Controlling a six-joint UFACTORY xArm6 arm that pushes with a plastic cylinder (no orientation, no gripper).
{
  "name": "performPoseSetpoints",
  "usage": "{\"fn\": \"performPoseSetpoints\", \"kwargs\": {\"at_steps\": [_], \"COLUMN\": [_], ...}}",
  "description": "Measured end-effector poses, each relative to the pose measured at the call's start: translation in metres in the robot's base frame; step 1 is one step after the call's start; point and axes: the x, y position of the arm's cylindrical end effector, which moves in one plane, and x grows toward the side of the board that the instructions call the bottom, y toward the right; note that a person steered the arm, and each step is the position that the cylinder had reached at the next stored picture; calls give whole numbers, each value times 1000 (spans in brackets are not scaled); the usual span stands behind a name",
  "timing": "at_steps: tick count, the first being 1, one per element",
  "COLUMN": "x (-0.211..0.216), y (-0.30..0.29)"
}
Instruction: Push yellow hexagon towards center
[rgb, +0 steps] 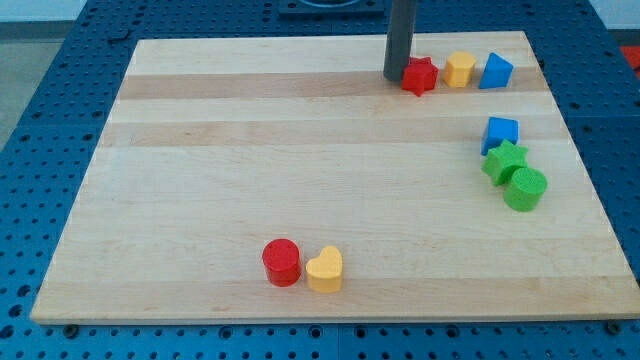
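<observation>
The yellow hexagon (459, 70) sits near the board's top edge, right of the middle. A red star (420, 76) stands close on its left and a blue triangle (495, 71) stands close on its right. My tip (397, 77) is on the board just left of the red star, touching or nearly touching it. The red star lies between my tip and the yellow hexagon.
A blue cube (500, 133), a green star (505, 160) and a green cylinder (525, 189) cluster near the right edge. A red cylinder (282, 262) and a yellow heart (325, 269) sit side by side near the bottom. The wooden board (250, 150) lies on a blue perforated table.
</observation>
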Motion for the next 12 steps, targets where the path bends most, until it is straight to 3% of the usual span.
{"fn": "performPoseSetpoints", "kwargs": {"at_steps": [1, 3, 4, 6, 7, 9, 10, 12], "x": [24, -30, -48, -48, -45, 5, 15, 11], "y": [-9, -16, 10, 113, 131, 114, 88, 96]}}
